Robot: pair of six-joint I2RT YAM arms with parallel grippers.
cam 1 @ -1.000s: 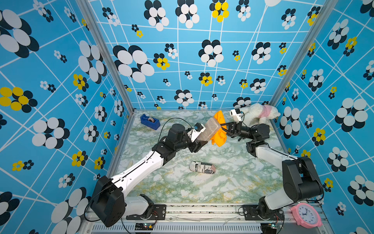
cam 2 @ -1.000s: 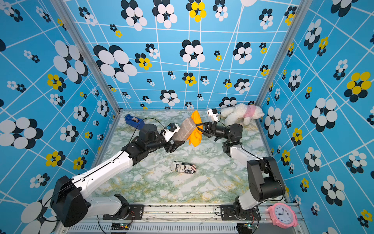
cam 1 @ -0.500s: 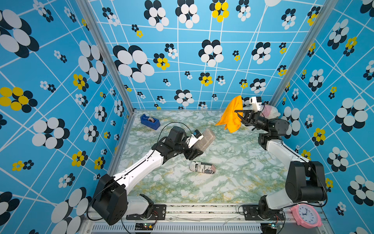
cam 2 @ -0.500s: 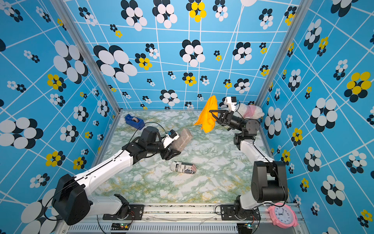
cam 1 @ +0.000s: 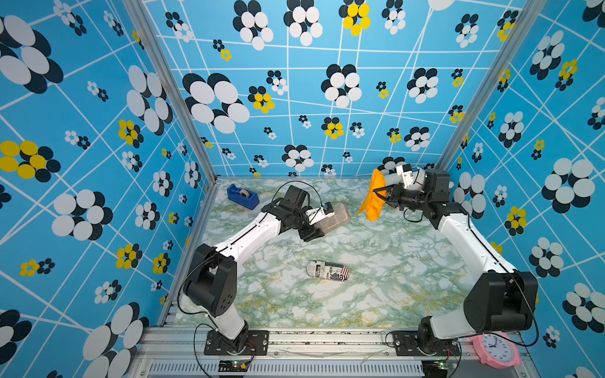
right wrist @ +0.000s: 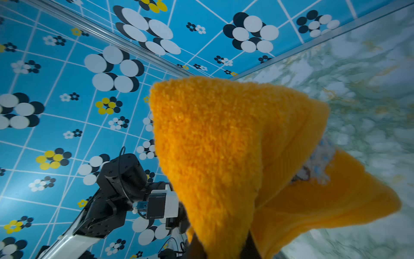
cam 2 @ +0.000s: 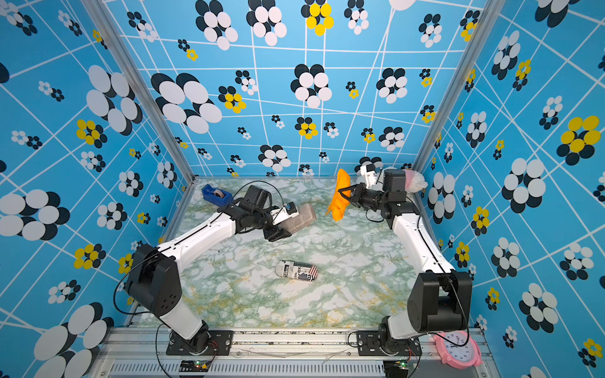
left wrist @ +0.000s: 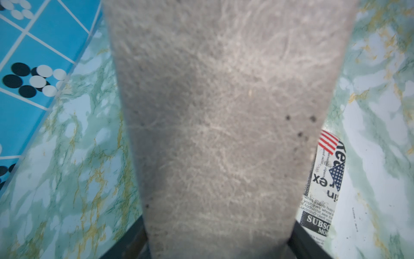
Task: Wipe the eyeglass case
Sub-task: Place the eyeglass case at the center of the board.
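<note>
Eyeglass case, grey felt, is hovering above the tabletop toward its far edge. The left gripper is clamping one end, arm stretching forward and inward. Near the far right corner the right gripper is pinching the orange cloth, wrist raised and pointing inward, cloth dangling clear of the case.

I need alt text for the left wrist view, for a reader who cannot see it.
A grey felt eyeglass case fills the middle, gripped by the left pincer. Beyond it lies a green marbled table with a newspaper-print pouch.
</note>
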